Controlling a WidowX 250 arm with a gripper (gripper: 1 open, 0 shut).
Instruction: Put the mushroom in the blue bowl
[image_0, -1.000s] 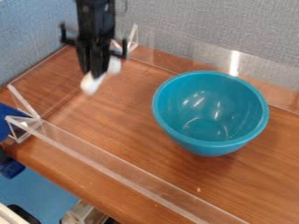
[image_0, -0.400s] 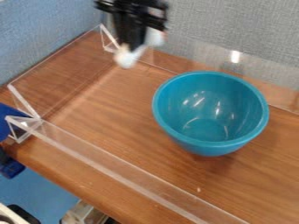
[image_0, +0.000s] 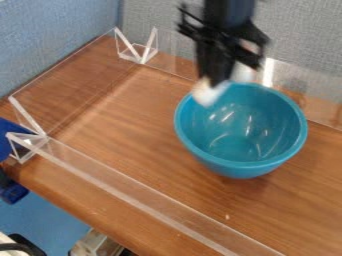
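Note:
The blue bowl (image_0: 242, 128) sits on the right side of the wooden table, wide, deep and glossy. My gripper (image_0: 213, 84) hangs over the bowl's far-left rim, shut on the mushroom (image_0: 206, 93). The mushroom's cream-white ends show on both sides of the dark fingers. The mushroom hangs above the bowl, apart from it.
Clear acrylic walls (image_0: 107, 175) fence the wooden table (image_0: 107, 110) at the front, left and back. Small clear brackets stand at the far left corner (image_0: 135, 45) and the near left corner (image_0: 27, 140). A grey wall rises behind.
The gripper has carried the mushroom from the far left of the table to the right, and now holds it over the bowl's left rim. The bowl has not moved.

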